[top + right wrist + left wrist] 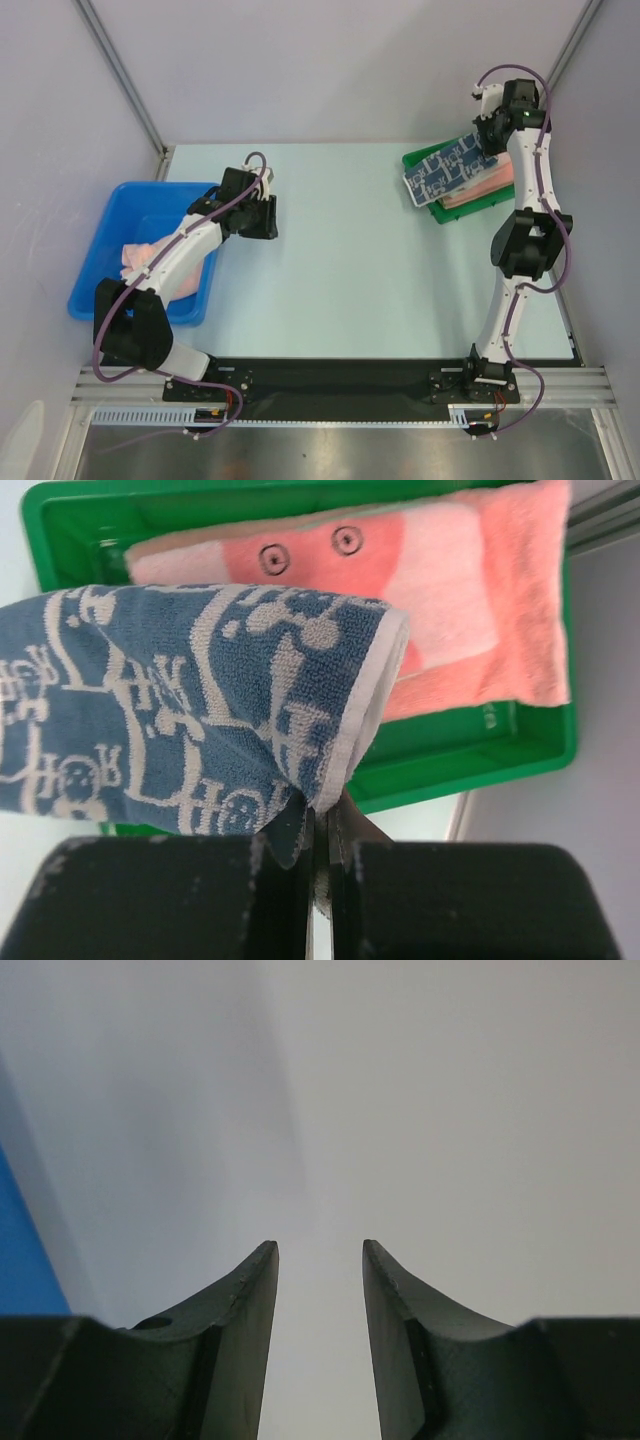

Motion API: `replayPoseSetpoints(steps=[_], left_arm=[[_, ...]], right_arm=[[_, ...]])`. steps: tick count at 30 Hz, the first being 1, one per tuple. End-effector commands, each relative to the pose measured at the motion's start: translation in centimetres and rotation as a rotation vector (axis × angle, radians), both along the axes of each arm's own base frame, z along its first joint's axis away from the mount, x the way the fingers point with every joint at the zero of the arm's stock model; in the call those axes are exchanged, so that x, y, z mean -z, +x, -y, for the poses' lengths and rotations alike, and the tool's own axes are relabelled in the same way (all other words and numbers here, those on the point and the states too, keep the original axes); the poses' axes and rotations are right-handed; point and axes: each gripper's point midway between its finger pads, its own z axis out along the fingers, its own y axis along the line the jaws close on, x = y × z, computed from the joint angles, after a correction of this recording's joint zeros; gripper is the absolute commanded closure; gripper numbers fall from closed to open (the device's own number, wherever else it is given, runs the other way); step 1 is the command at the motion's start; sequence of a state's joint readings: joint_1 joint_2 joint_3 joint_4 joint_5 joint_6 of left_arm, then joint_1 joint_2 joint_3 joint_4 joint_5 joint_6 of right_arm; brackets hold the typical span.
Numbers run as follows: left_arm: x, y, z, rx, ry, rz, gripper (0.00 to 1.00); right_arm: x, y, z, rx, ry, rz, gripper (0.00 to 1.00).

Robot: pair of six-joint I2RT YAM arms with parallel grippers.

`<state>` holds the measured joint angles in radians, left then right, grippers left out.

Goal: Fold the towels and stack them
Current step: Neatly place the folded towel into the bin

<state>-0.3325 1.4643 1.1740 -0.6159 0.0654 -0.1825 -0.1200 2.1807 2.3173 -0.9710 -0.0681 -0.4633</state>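
My right gripper (487, 138) is shut on the corner of a folded dark blue white-patterned towel (446, 170) and holds it above the green tray (418, 158). In the right wrist view the blue towel (190, 710) hangs from the gripper (325, 815) over folded salmon-pink towels (440, 610) lying in the tray (470, 755). A crumpled pink towel (142, 255) lies in the blue bin (130, 210). My left gripper (268, 215) is open and empty over bare table; in its wrist view (320, 1252) only the table shows between the fingers.
The blue bin stands at the table's left, its edge showing in the left wrist view (25, 1260). The green tray stands at the far right near the wall. Grey walls close the back and sides.
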Motion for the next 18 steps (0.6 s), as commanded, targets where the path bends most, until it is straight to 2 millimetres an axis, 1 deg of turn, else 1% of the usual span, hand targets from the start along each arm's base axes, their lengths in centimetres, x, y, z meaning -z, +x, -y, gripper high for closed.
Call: replayPoseSetpoints(steps=[1, 4, 6, 7, 8, 9, 10, 11, 12, 13, 14, 15, 16, 17, 18], left_arm=[[-2.3, 0.6, 1.5, 0.061, -0.078, 0.044, 0.55], [-2.8, 0.4, 1.6, 0.064, -0.086, 0.049, 0.55], [-2.7, 0.3, 1.4, 0.065, -0.082, 0.055, 0.54], [-2.6, 0.2, 1.5, 0.066, -0.085, 0.053, 0.54], [-2.5, 0.2, 1.6, 0.070, -0.089, 0.050, 0.54], [-2.5, 0.1, 1.7, 0.076, -0.095, 0.047, 0.54], [-2.5, 0.2, 1.9, 0.081, -0.103, 0.046, 0.54], [-2.3, 0.2, 2.0, 0.083, -0.108, 0.041, 0.54], [-2.2, 0.2, 2.1, 0.085, -0.109, 0.035, 0.54], [-2.0, 0.2, 2.1, 0.084, -0.110, 0.030, 0.54], [-2.0, 0.2, 2.1, 0.087, -0.109, 0.027, 0.54], [-1.8, 0.2, 2.1, 0.085, -0.108, 0.024, 0.54], [-1.9, 0.2, 2.1, 0.085, -0.106, 0.028, 0.54], [-1.8, 0.3, 2.0, 0.079, -0.099, 0.027, 0.54], [-1.6, 0.2, 1.8, 0.072, -0.094, 0.022, 0.54]], right_arm=[[-3.3, 2.9, 2.4, -0.021, -0.077, 0.156, 1.00], [-2.7, 4.1, 4.1, -0.002, -0.141, 0.158, 1.00], [-2.7, 4.6, 5.1, 0.016, -0.152, 0.174, 1.00], [-2.4, 4.8, 5.4, 0.010, -0.142, 0.181, 1.00], [-2.9, 5.9, 5.9, 0.022, -0.148, 0.233, 1.00], [-2.6, 6.4, 6.3, 0.030, -0.149, 0.249, 1.00], [-2.1, 7.0, 6.2, -0.001, -0.139, 0.262, 0.94], [-0.9, 8.3, 6.5, 0.003, -0.139, 0.285, 0.88], [-0.4, 9.1, 6.9, 0.030, -0.142, 0.304, 0.81], [0.1, 9.9, 7.0, 0.033, -0.129, 0.322, 0.57], [1.0, 10.5, 6.7, 0.002, -0.114, 0.317, 0.60], [1.5, 10.9, 6.5, -0.007, -0.106, 0.319, 0.57], [1.2, 11.5, 7.0, 0.020, -0.119, 0.353, 0.48], [1.0, 11.8, 7.1, 0.064, -0.109, 0.369, 0.32], [0.8, 11.7, 7.8, 0.109, -0.127, 0.374, 0.11]])
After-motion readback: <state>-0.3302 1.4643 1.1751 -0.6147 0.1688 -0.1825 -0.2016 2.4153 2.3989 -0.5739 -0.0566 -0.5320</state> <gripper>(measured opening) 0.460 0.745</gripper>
